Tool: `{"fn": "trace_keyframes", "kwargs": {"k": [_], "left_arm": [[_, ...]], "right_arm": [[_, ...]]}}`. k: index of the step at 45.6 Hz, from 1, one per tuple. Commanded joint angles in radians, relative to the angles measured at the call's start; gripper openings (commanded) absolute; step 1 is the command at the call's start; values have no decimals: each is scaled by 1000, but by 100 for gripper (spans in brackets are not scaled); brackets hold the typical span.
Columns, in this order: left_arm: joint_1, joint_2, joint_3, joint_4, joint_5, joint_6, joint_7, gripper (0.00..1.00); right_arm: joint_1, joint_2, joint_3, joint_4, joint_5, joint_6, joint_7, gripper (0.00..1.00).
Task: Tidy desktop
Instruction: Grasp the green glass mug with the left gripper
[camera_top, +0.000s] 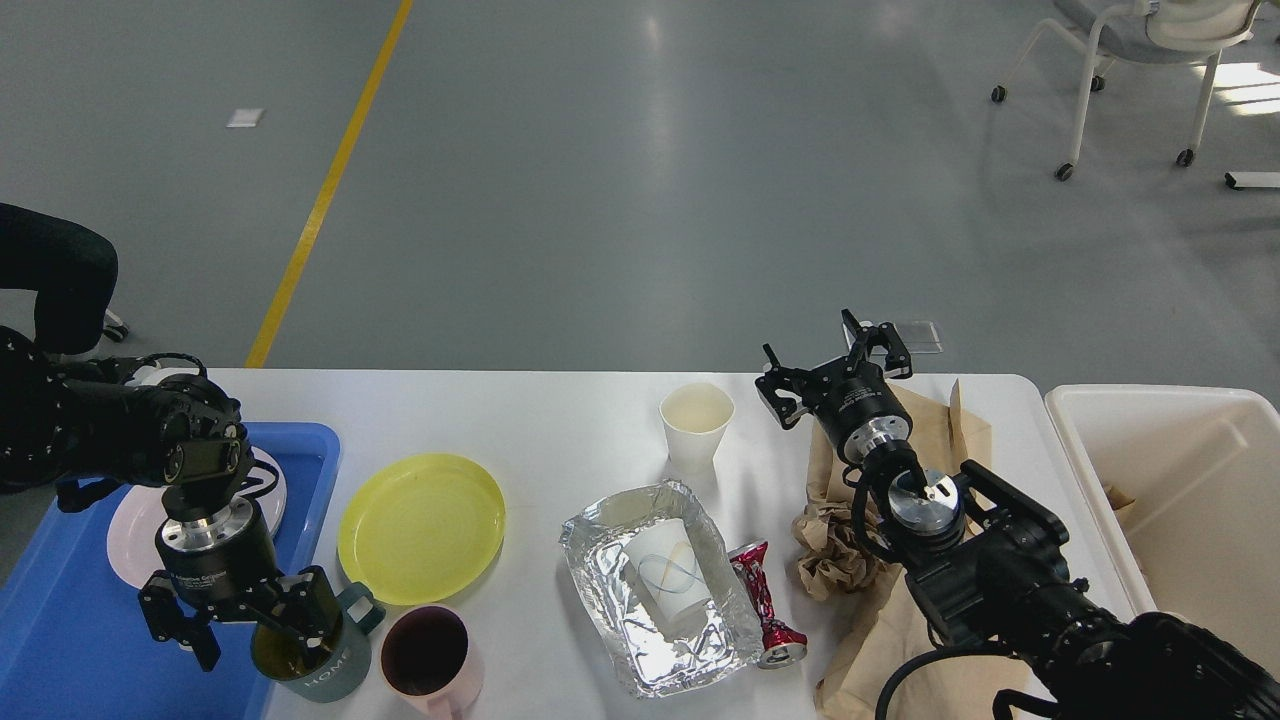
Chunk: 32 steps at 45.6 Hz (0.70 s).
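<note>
The white desktop (560, 430) carries dishes and litter. My left gripper (250, 635) is open and points down at the tray's near right corner. One of its fingers (315, 610) is at the rim of the dark green mug (325, 668); the other hangs over the blue tray (60, 640). A pink mug (430, 655) stands just right of the green one. A yellow plate (420, 525) lies behind both. My right gripper (835, 365) is open and empty, raised over the far table edge above a brown paper bag (935, 430).
A pink plate (125, 525) lies in the blue tray. Mid-table stand a paper cup (696, 425), a foil tray (610, 545) holding another cup (668, 580), a crushed red can (765, 600) and crumpled brown paper (830, 550). A cream bin (1180, 500) stands at the right.
</note>
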Motion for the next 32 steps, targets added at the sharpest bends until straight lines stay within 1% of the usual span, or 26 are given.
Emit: {"fn": "trace_keyframes", "kwargs": {"k": [1, 4, 7, 8, 13, 15, 17, 22, 24, 26, 27, 30, 32], "left_arm": [[0, 0, -1, 0, 0, 0, 0, 90], [2, 0, 0, 0, 0, 0, 0, 82], [0, 0, 0, 0, 0, 0, 0, 67], [0, 0, 2, 0, 0, 0, 0, 64], [2, 0, 5, 0, 0, 0, 3, 52], [2, 0, 5, 0, 0, 0, 14, 46], [2, 0, 0, 0, -2, 0, 38, 44], [0, 0, -3, 0, -9, 0, 95, 44], [0, 0, -3, 3, -12, 0, 104, 43], [5, 0, -4, 11, -17, 0, 104, 43], [10, 0, -6, 14, -17, 0, 104, 41], [14, 0, -15, 23, -17, 0, 107, 29], [14, 0, -17, 23, -17, 0, 107, 24]], "right_arm": [[0, 0, 0, 0, 0, -1, 0, 100], [0, 0, 0, -1, 0, -1, 0, 100], [0, 0, 0, 0, 0, 1, 0, 100], [0, 0, 0, 0, 0, 1, 0, 100], [0, 0, 0, -1, 0, -1, 0, 100], [0, 0, 0, 0, 0, -1, 0, 100], [0, 0, 0, 0, 0, -1, 0, 100], [0, 0, 0, 0, 0, 1, 0, 100], [0, 0, 0, 0, 0, 1, 0, 100], [0, 0, 0, 0, 0, -1, 0, 100], [0, 0, 0, 0, 0, -1, 0, 100], [0, 0, 0, 0, 0, 1, 0, 100], [0, 0, 0, 0, 0, 1, 0, 100]]}}
